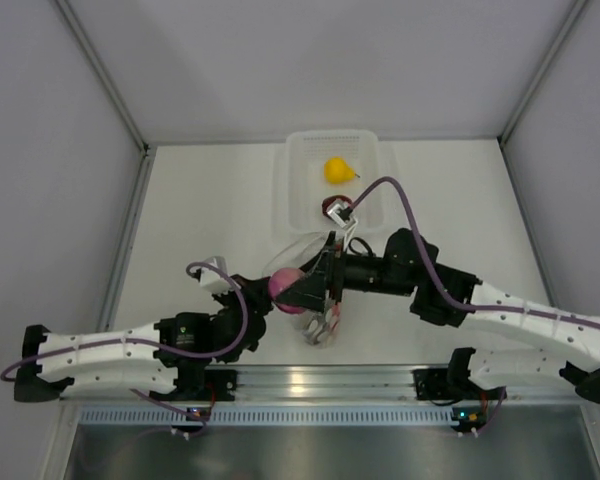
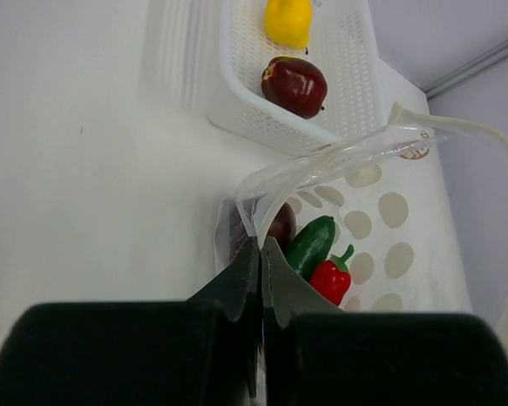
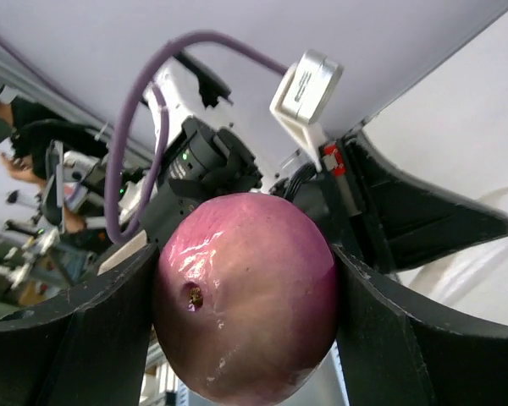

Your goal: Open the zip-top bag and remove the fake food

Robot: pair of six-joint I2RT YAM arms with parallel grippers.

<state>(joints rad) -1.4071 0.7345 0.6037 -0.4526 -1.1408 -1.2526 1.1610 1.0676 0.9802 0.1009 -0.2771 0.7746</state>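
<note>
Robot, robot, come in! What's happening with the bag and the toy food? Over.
Left end effector shut on zip-top bag edge. Right end effector holding pinkish onion. Cucumber, chili inside bag. Pear, apple in basket. Nothing blocking.

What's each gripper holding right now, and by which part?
Right gripper grips the pinkish onion across its sides. Left gripper is pinched shut on the mouth rim of the zip-top bag.

1 white mesh basket [image 1: 305, 150] at far-ctr edge of white table [image 1: 200, 230]; grey walls [image 1: 310, 60] on 3 sides.
</note>
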